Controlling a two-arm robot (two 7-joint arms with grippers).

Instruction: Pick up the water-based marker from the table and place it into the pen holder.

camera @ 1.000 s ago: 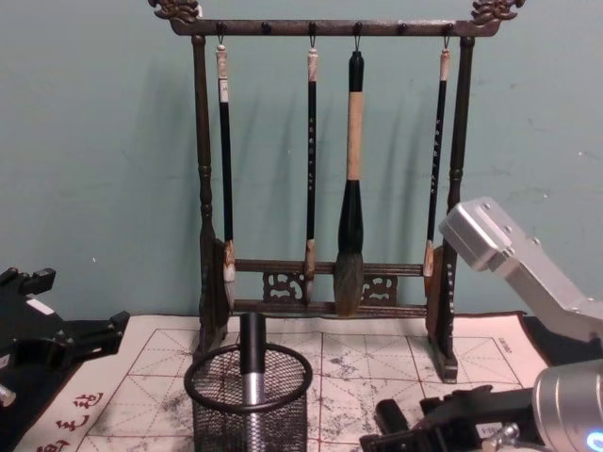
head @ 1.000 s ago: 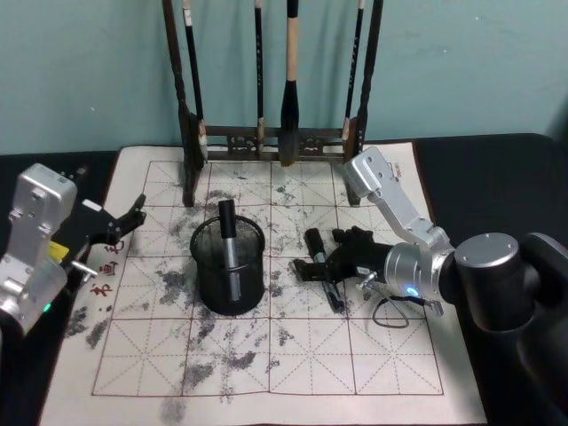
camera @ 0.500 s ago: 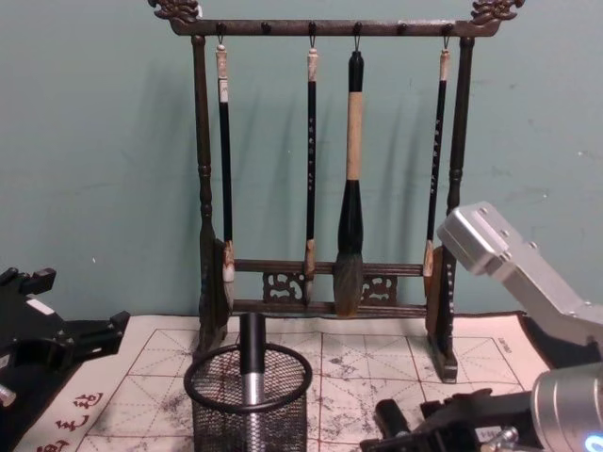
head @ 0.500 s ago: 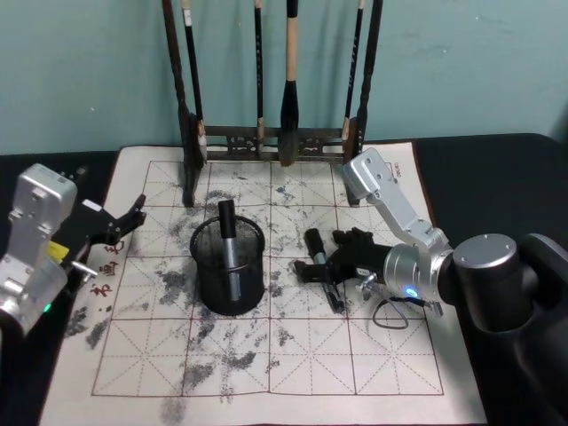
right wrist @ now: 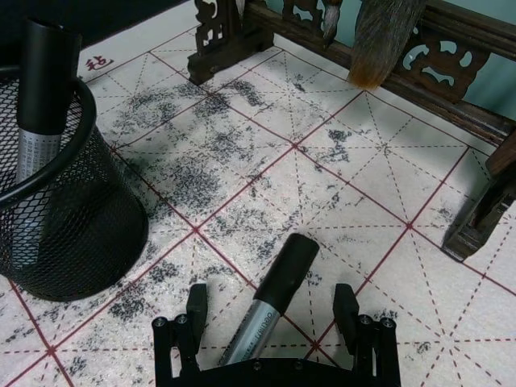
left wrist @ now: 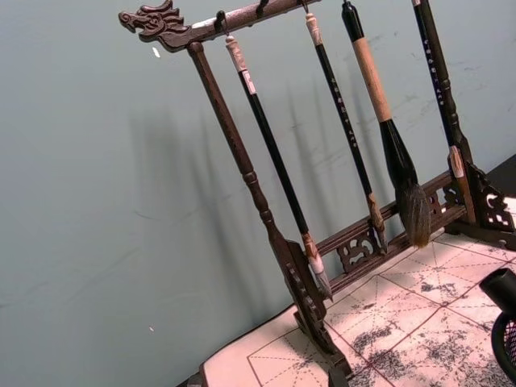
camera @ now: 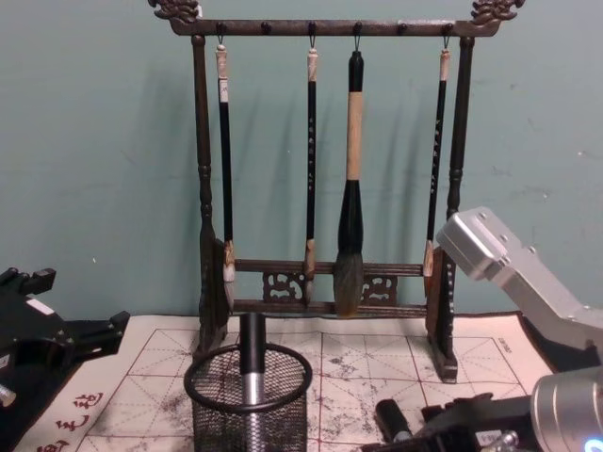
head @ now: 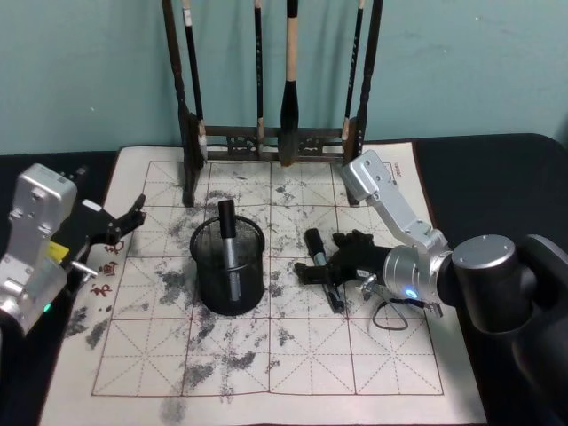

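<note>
Squarely straddling the water-based marker (right wrist: 278, 282), right gripper (right wrist: 270, 302) released, not yet clenched. Lying lengthwise between the fingers (right wrist: 345, 305), cap pointing ahead. Nearer by far than left gripper (head: 131, 219).

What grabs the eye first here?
The tall brush rack with four hanging brushes stands at the back of the mat. In front of it, a black mesh pen holder already has one marker upright in it. Just right of it, the right gripper sits open astride a second marker lying on the mat. The left gripper is parked at the mat's left edge.
</note>
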